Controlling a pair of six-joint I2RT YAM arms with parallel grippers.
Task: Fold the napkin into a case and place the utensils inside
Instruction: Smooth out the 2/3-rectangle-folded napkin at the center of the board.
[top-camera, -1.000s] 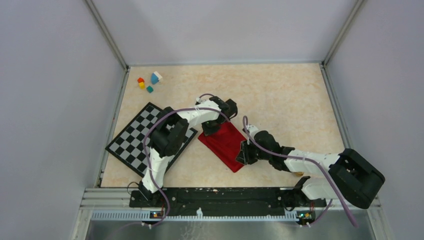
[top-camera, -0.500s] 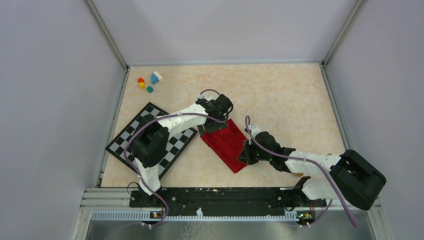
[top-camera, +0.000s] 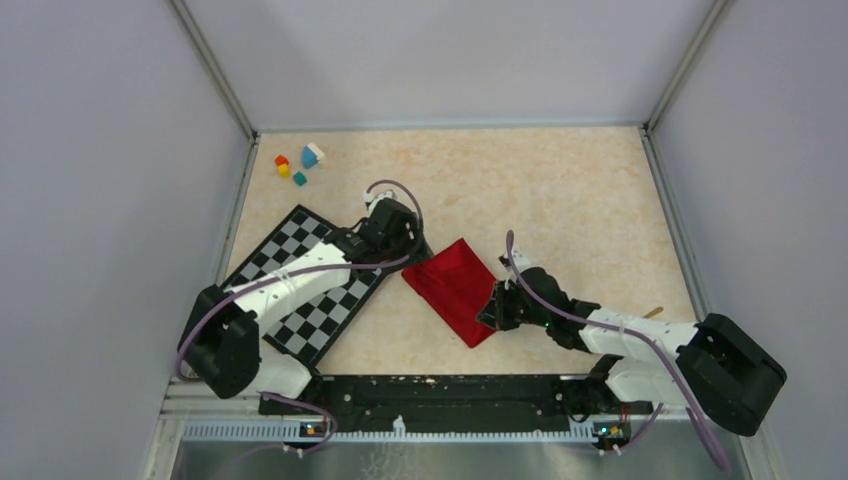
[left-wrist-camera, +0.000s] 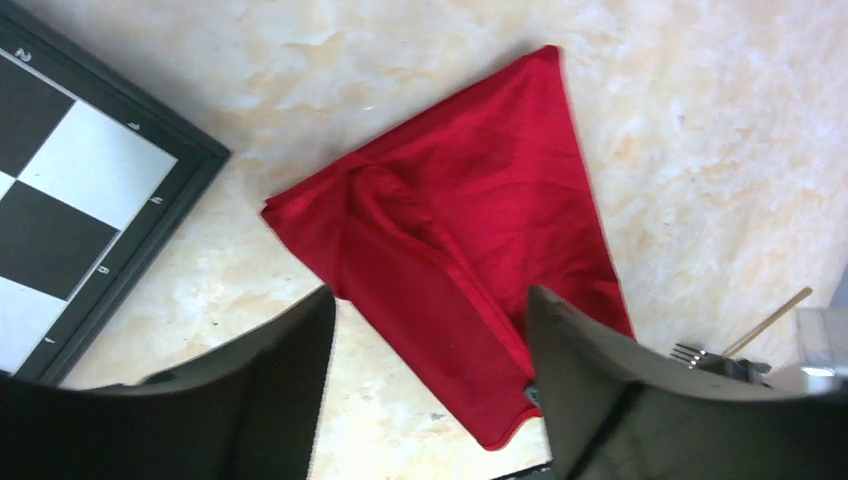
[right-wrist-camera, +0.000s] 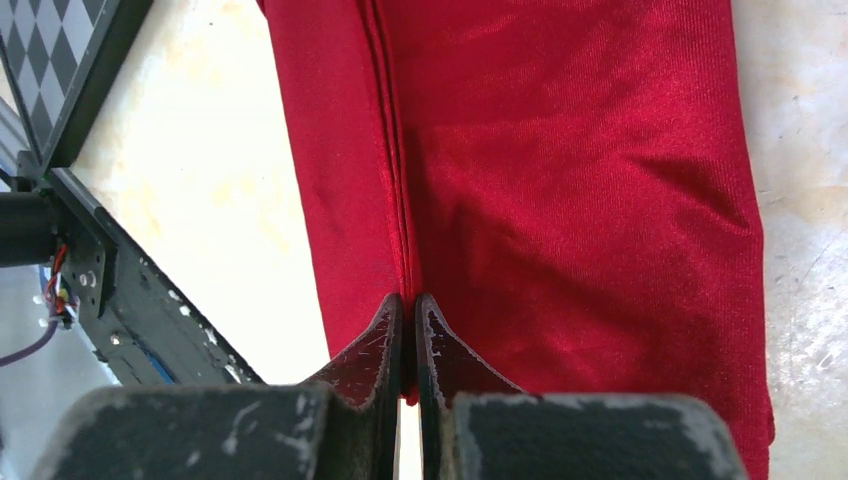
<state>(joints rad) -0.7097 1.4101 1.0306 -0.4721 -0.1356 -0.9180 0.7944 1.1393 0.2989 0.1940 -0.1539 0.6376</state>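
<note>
The red napkin (top-camera: 452, 285) lies folded into a narrow oblong on the table, slanted, just right of the checkered mat. My left gripper (top-camera: 410, 250) hangs open above the napkin's far left end, and in the left wrist view the left gripper (left-wrist-camera: 430, 300) has nothing between its fingers and the napkin (left-wrist-camera: 460, 220) lies below. My right gripper (right-wrist-camera: 408, 305) is shut on the napkin (right-wrist-camera: 560, 180) at its near edge, pinching the folded hem; from above this right gripper (top-camera: 493, 308) sits at the cloth's near right side. Fork tines (left-wrist-camera: 690, 352) and a tan spoon handle (left-wrist-camera: 772, 320) peek out beside the right arm.
The black-and-white checkered mat (top-camera: 290, 285) lies left of the napkin, under the left arm. Several small coloured blocks (top-camera: 298, 165) sit at the far left corner. A tan stick, the spoon handle (top-camera: 655, 312), shows behind the right arm. Walls enclose the table on three sides.
My left gripper opened, let go of the napkin's far end and rose. My right gripper shut on the napkin's near edge.
</note>
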